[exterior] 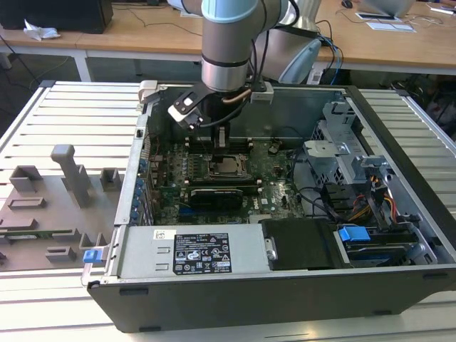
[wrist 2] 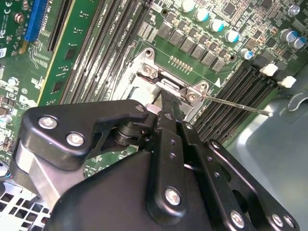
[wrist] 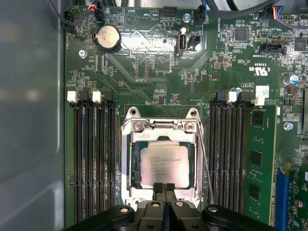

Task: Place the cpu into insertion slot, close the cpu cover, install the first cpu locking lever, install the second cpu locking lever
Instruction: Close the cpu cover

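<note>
While its two fingers are pressed together with nothing seen between them, the pincer [wrist: 163,188] stands with its tips at the edge of the cover [wrist: 127,163]. I cannot tell if it touches the cover or only comes very near.

Under this metal frame the cpu [wrist: 164,163] lies flat in the slot [wrist: 132,126]. Its pale top shows through the cut-out, so the chip seems placed and the cover seems down. Just beside the slot a thin lever [wrist: 205,154] runs along the memory slots [wrist: 226,159]. In the second wrist view it stands free above them, so I judge that it is not locked.

Farther out, in the exterior view, the pincer hangs in the upper middle of the frame, over the board [exterior: 274,189]. The board is inside the open case [exterior: 285,299], which lies on the desk [exterior: 64,107].

I think the cover could spring up, because no lever holds it. The tips could also slide from the narrow metal edge onto the chip or the board and scratch it, if the push is not straight. The free lever could catch on a finger and bend.
</note>
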You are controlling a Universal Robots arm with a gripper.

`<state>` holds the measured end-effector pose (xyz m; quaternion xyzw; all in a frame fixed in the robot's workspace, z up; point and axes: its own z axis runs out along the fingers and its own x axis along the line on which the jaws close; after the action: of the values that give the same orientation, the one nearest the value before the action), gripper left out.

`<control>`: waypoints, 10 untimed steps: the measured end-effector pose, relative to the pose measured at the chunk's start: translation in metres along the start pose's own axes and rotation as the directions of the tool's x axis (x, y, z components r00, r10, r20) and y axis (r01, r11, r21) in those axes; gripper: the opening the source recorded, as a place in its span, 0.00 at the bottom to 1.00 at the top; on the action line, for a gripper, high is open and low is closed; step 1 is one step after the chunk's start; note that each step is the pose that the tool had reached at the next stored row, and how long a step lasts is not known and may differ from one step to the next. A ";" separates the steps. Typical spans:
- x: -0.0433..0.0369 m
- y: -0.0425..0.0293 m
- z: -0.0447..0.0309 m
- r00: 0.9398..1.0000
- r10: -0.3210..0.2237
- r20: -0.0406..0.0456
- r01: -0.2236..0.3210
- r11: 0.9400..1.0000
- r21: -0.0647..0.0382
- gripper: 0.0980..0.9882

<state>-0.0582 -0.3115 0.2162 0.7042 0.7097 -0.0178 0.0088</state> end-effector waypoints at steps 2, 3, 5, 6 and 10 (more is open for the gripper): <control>0.0001 0.0000 0.0016 1.000 0.000 0.000 0.000 1.000 0.000 0.01; 0.0001 0.0000 0.0021 1.000 0.000 0.000 0.000 1.000 0.000 0.01; 0.0001 0.0001 0.0036 1.000 0.000 0.000 0.000 1.000 0.000 0.01; 0.0002 0.0001 0.0042 1.000 0.000 0.000 0.000 1.000 0.000 0.01; 0.0002 -0.0066 0.0047 1.000 0.000 0.000 0.000 1.000 0.000 0.01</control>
<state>-0.0648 -0.3115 0.2116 0.7042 0.7097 -0.0178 0.0088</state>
